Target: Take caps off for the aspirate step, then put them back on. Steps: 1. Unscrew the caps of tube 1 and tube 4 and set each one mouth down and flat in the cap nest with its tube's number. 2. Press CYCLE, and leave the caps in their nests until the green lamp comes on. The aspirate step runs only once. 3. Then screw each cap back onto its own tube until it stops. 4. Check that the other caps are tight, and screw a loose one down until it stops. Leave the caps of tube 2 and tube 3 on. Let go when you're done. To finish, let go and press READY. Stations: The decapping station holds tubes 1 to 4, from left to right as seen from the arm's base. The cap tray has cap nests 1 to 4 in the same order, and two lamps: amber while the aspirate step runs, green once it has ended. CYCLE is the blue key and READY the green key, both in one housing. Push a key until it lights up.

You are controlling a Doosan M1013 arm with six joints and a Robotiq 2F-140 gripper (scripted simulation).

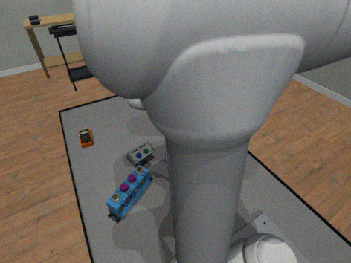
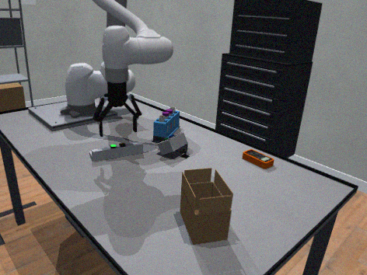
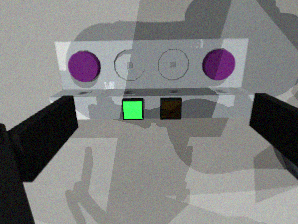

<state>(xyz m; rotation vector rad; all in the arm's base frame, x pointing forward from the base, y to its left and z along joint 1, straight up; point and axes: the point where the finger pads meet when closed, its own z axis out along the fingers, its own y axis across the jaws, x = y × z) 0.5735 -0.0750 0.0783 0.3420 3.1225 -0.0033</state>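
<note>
My gripper (image 3: 163,110) (image 2: 117,130) is open and empty, hanging above the grey cap tray (image 3: 150,49) (image 2: 101,154). In the wrist view a purple cap (image 3: 84,66) lies in one outer nest and a second purple cap (image 3: 218,64) in the other. The two middle nests (image 3: 129,64) (image 3: 172,64) are empty. The green lamp (image 3: 132,109) (image 2: 113,146) is lit and the amber lamp (image 3: 171,108) is dark. The blue decapping station (image 1: 124,207) (image 2: 166,124) holds two outer tubes (image 1: 115,197) (image 1: 139,169) that are open, and two middle tubes with purple caps (image 1: 123,186) (image 1: 131,177).
The grey key housing (image 1: 134,157) (image 2: 173,145) with the blue key (image 1: 138,155) and green key (image 1: 146,151) stands beside the station. An orange multimeter (image 1: 85,138) (image 2: 257,158) and an open cardboard box (image 2: 206,206) are on the table. A black drawer cabinet (image 2: 268,78) stands behind. My arm blocks much of the top view.
</note>
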